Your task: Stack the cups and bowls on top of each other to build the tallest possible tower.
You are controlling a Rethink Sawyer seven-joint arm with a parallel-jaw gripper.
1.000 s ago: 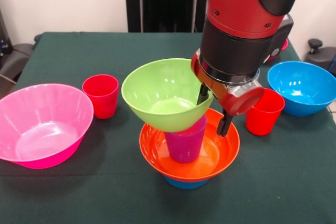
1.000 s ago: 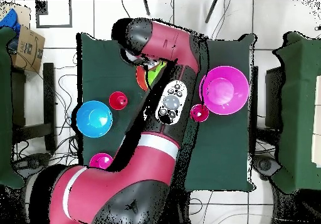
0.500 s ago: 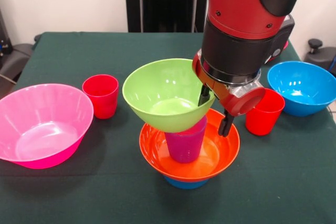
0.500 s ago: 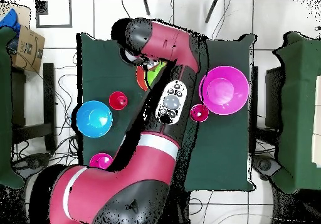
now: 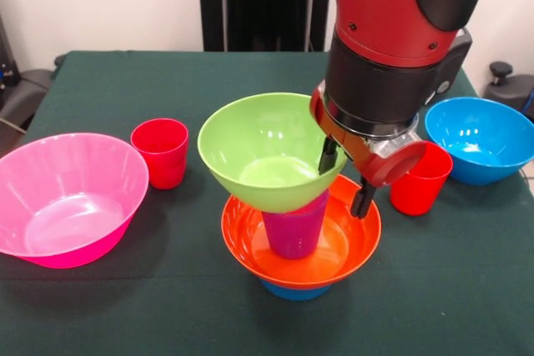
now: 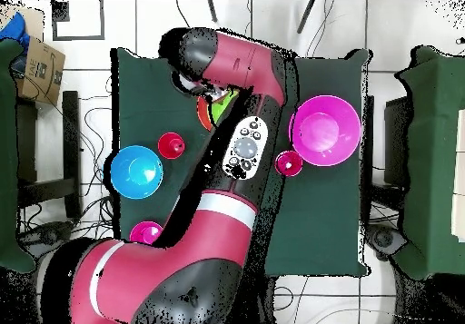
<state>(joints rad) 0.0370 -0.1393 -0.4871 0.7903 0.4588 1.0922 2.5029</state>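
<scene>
The tower stands mid-table in the front view: a small blue bowl (image 5: 292, 292) lowest, the orange bowl (image 5: 346, 243) on it, and the purple cup (image 5: 294, 227) upright inside. A lime green bowl (image 5: 263, 152) sits on the cup, slightly tilted. My gripper (image 5: 345, 177) straddles that bowl's right rim, open, with one finger inside the bowl and the other outside. From overhead the arm (image 6: 241, 148) hides the gripper; only slivers of the green bowl (image 6: 219, 112) and orange bowl (image 6: 201, 112) show.
A large pink bowl (image 5: 67, 198) sits at the left with a red cup (image 5: 160, 152) beside it. Another red cup (image 5: 420, 179) and a large blue bowl (image 5: 480, 139) are to the right. A small magenta bowl (image 6: 145, 233) shows in the overhead view.
The gripper and the green bowl have both shifted slightly to the right in the front view. Everything else stays put.
</scene>
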